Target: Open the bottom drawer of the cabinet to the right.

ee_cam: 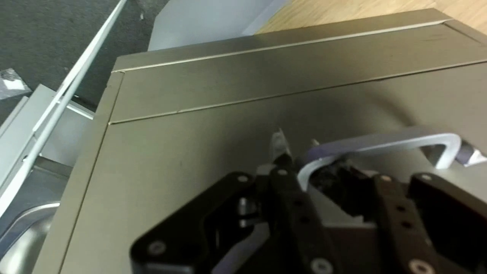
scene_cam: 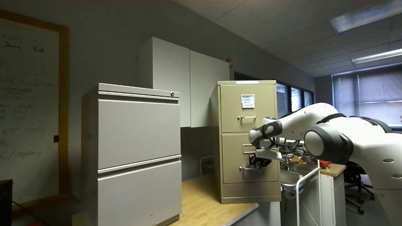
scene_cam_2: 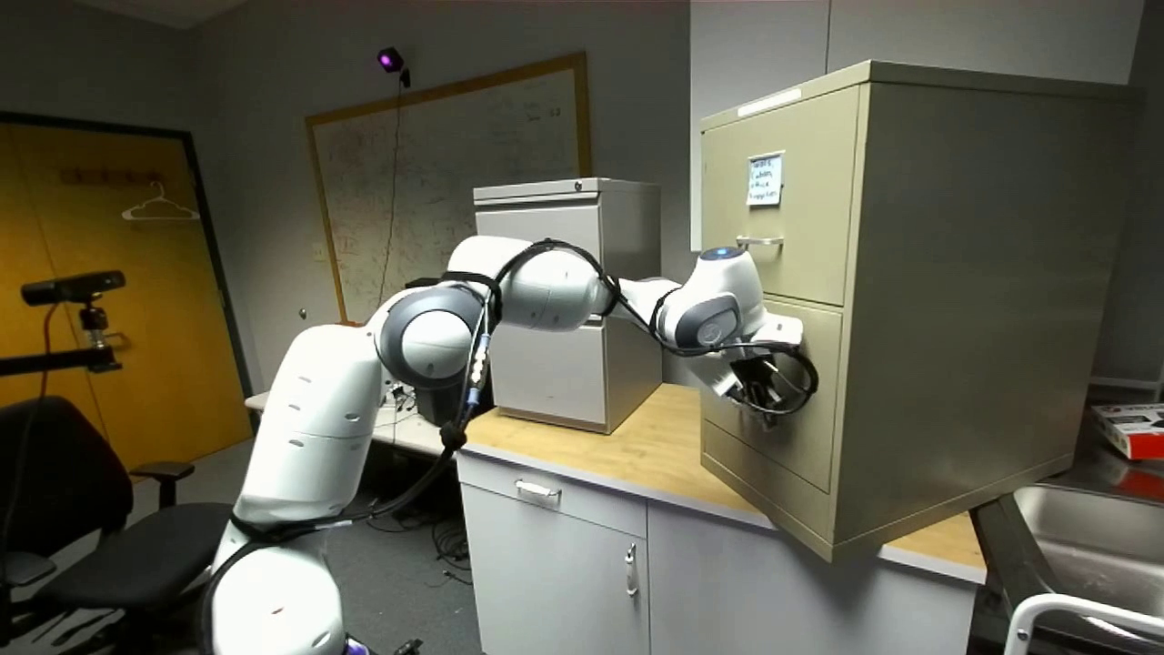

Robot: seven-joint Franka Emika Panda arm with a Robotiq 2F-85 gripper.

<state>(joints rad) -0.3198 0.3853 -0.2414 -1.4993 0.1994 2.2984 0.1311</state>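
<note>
The tall beige-tan cabinet [scene_cam: 216, 150] stands on the counter and also shows in an exterior view [scene_cam_2: 973, 273]. Its upper drawer bears a white paper sheet [scene_cam: 247, 101]. The bottom drawer [scene_cam: 234, 153], seen also in the wrist view [ee_cam: 159, 171], sits flush with the cabinet's front. Its silver handle [scene_cam: 246, 169] runs across the wrist view [ee_cam: 399, 142]. My gripper [ee_cam: 304, 160] straddles one end of the handle, one finger inside the loop and one outside, with little gap. The gripper also shows at the drawer in both exterior views [scene_cam: 257, 161] [scene_cam_2: 768, 400]; its fingertips are dark there.
A wider light-grey two-drawer cabinet [scene_cam: 138, 135] stands on the same wooden counter [scene_cam: 201, 194]. A sink [scene_cam_2: 1100, 528] and a white metal rail [scene_cam: 301, 185] are beside the tan cabinet. A red-and-white box [scene_cam_2: 1137, 429] lies behind the sink.
</note>
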